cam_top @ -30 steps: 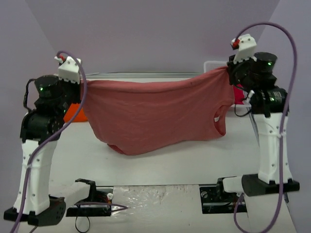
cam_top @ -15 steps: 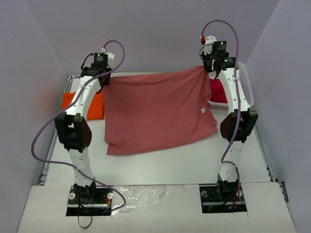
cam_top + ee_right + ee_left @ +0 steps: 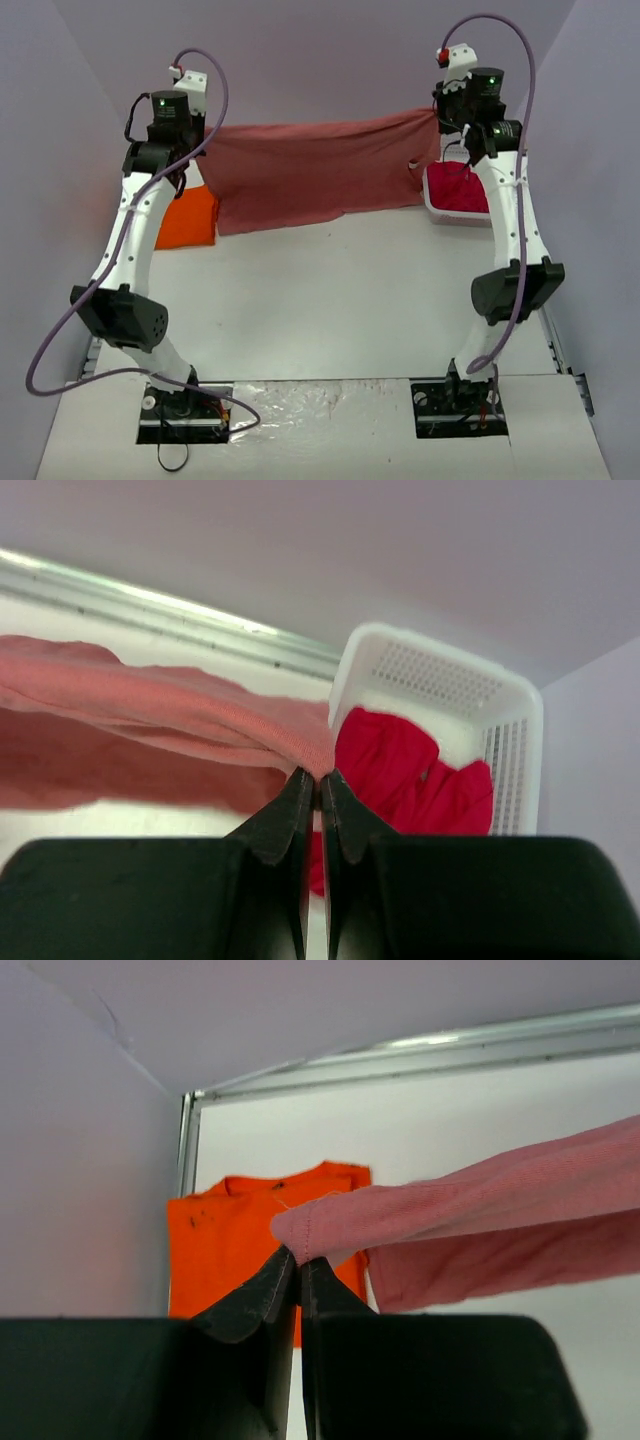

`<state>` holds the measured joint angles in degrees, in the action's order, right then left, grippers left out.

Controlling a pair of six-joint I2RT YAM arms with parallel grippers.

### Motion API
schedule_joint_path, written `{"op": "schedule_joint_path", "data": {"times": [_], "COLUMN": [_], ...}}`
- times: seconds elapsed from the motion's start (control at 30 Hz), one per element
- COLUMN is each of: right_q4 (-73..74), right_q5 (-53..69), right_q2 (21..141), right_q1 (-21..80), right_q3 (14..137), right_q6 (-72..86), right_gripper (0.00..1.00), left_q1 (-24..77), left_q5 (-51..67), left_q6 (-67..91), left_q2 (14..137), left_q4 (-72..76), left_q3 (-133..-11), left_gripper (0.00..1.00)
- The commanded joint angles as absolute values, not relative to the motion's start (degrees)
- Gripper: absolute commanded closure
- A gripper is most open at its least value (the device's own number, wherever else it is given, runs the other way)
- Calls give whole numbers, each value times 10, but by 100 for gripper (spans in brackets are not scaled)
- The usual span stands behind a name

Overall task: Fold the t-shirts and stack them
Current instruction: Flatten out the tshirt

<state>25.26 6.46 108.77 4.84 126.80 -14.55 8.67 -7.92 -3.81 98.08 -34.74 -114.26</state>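
Observation:
The large brick-red t-shirt [image 3: 320,170] hangs stretched between my two grippers at the far side of the table, its lower edge on the tabletop. My left gripper [image 3: 190,150] is shut on its left corner [image 3: 300,1230]. My right gripper [image 3: 445,125] is shut on its right corner [image 3: 315,750]. The bright orange t-shirt [image 3: 187,217] lies flat at the far left, also in the left wrist view [image 3: 240,1230]. The crimson-pink t-shirt [image 3: 462,188] lies crumpled in the white basket [image 3: 440,670] at the far right.
The white basket [image 3: 437,212] stands at the far right corner by the back wall. A metal rail [image 3: 420,1050] runs along the table's far edge. Both arm bases sit at the near edge on a shiny strip [image 3: 320,400].
Both grippers have moved away toward the back wall with the brick-red t-shirt. The shirt has been dragged back, so less of it lies on the table.

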Motion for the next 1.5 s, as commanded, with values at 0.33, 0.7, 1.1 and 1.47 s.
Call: {"op": "schedule_joint_path", "data": {"times": [0.33,0.7,1.1,1.47], "right_q4": [231,254,213,200], "right_q5": [99,58,3,-53], "right_q2": [714,730,1025,1237], "right_q1": [46,46,61,86], "right_q3": [931,1033,1149,1398], "right_q6": [-119,-99,-98,-119], "right_gripper": [100,100,100,100], "left_q1": [84,83,54,54], "left_q5": [-43,-32,-83,-82], "left_q6": [-56,-45,-63,-40], "left_q2": [648,648,965,1217], "left_q4": [-375,-430,-387,-410], "left_q3": [-848,-946,-1105,-1393], "left_gripper": [98,98,98,98]}}
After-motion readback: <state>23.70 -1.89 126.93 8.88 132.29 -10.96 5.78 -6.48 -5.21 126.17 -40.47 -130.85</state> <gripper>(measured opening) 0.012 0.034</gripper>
